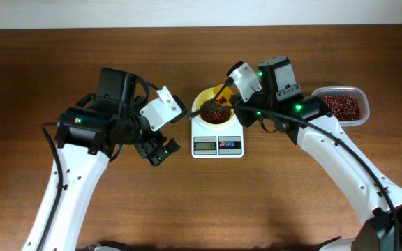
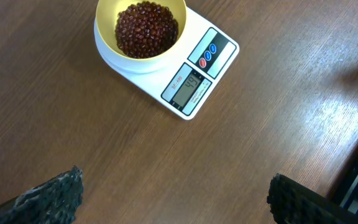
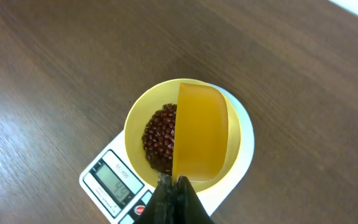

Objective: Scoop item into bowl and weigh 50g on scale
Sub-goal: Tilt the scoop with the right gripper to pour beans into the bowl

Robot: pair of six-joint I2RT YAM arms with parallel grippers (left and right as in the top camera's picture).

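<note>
Overhead: the scale [image 1: 217, 143] sat mid-tabletop [image 1: 292, 209] toward the far edge, the bowl [image 1: 201, 102] on it holding beans [image 1: 218, 114]; my left end effector [image 1: 158, 149] hung just beside it. Left wrist: its jaws stood wide, empty. Right wrist: the right end effector [image 3: 171, 190] clamped the scoop [image 3: 201, 134], tipped over the bowl; topping-up, I judged; next, tiny shakes, watching the display [image 3: 115, 184].
</note>
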